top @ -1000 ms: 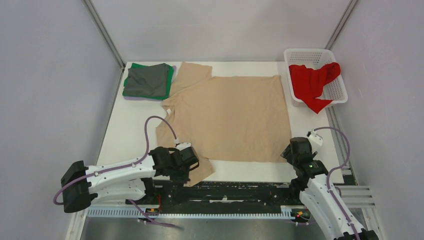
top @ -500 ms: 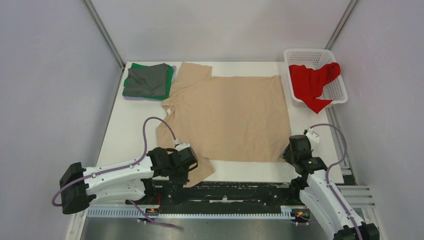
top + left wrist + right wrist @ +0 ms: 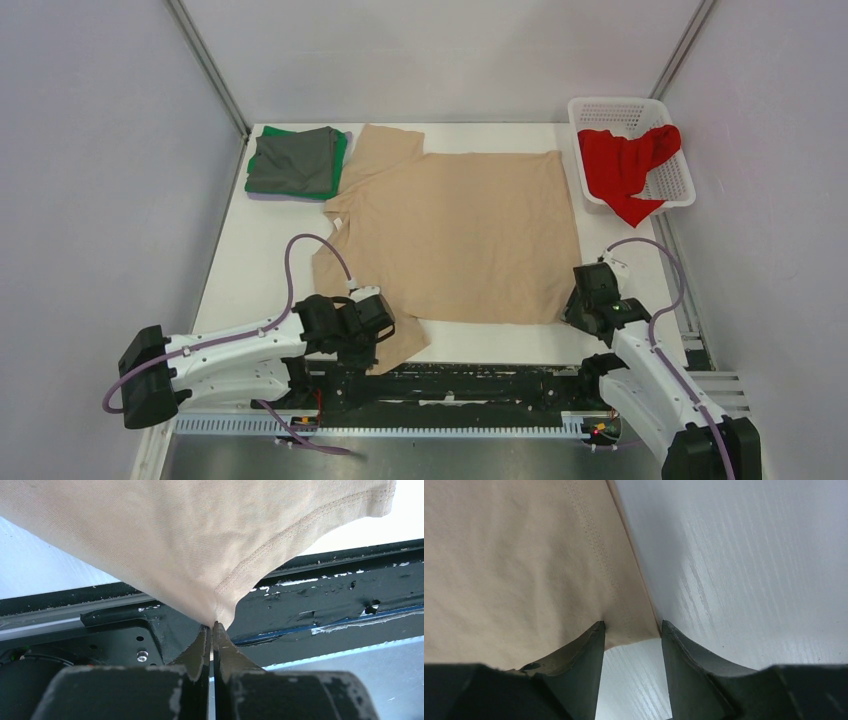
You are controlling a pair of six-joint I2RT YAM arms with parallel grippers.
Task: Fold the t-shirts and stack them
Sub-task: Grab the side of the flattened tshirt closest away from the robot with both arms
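Note:
The large beige t-shirt (image 3: pixel 460 235) lies spread flat on the white table. My left gripper (image 3: pixel 372 335) is shut on its near-left sleeve; in the left wrist view the beige cloth (image 3: pixel 200 545) hangs pinched between the closed tips (image 3: pixel 212 628). My right gripper (image 3: pixel 578 305) is open at the shirt's near-right hem corner; in the right wrist view the corner (image 3: pixel 629 625) lies between the spread fingers (image 3: pixel 630 626), which touch down around it. The red t-shirt (image 3: pixel 625 165) hangs out of the white basket. The folded dark grey shirt (image 3: pixel 295 160) tops the green and lavender ones at the far left.
The white lattice basket (image 3: pixel 630 108) stands at the far right corner. The black base rail (image 3: pixel 470 380) runs along the table's near edge, also below the sleeve in the left wrist view (image 3: pixel 325 595). Grey walls enclose the table on three sides.
My right gripper has barely moved, still at the shirt's near-right corner. My left gripper holds the sleeve in nearly the same place.

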